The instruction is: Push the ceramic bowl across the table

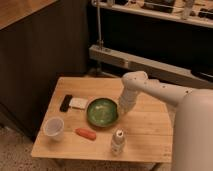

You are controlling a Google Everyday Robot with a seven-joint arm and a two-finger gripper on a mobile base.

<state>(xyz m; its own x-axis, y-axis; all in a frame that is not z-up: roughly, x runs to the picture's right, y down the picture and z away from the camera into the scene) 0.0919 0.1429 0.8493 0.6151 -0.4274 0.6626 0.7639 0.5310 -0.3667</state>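
Note:
The green ceramic bowl point(103, 111) sits near the middle of the light wooden table point(145, 127). My white arm reaches in from the right. The gripper point(122, 107) hangs down at the bowl's right rim, touching or nearly touching it. The gripper's tips are hidden behind the wrist housing and the bowl's edge.
A white plastic cup point(53, 128) stands at the front left. An orange carrot-like item point(85, 133) lies in front of the bowl. A small white bottle point(117, 142) stands at the front. A black object point(66, 103) and a white packet point(78, 103) lie left of the bowl.

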